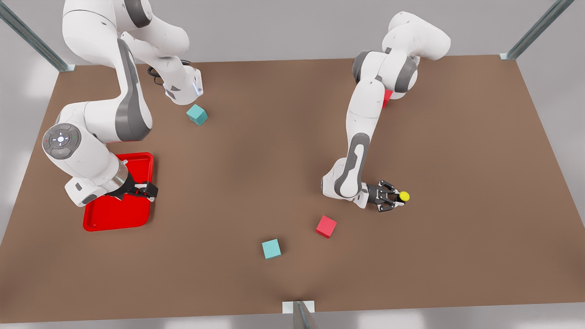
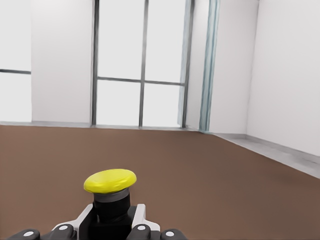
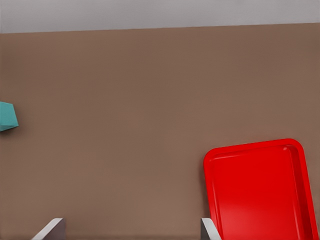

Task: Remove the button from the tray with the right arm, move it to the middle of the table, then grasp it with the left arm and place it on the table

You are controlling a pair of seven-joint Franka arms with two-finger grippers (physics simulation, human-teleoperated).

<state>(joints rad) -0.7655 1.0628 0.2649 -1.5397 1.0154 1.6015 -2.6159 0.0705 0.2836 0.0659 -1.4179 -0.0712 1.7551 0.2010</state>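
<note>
The button (image 1: 404, 196) sat pinched in the left tool (image 1: 396, 199), which was at the front view's right, low over the tabletop (image 1: 283, 155) and well apart from the tray (image 1: 119, 214). In the left wrist view the yellow cap (image 2: 110, 180) stood upright above its black base, with the fingers (image 2: 137, 216) pressed against the base on either side. Whether the base already touched the brown surface could not be told.

The right tool (image 1: 148, 189) hung over the tray's edge at the front view's left, its fingers (image 3: 209, 230) spread and holding nothing; that arm waited.

What remained, judged from this, was the set-down. The main risk was release from a height: if the base was not yet resting on the tabletop when the fingers parted, the small top-heavy button could drop, tip onto its cap and roll. A second risk lay in the hold itself, which took only the small base; any tilt of the wrist on the way down could land one edge first and let it topple. A third was drag: if one finger stuck to the base on opening, it could pull the button over as the tool lifted away. A red cube (image 1: 326, 226) and a teal cube (image 1: 271, 249) lay near but apart, unlikely to interfere unless the button rolled.
</note>
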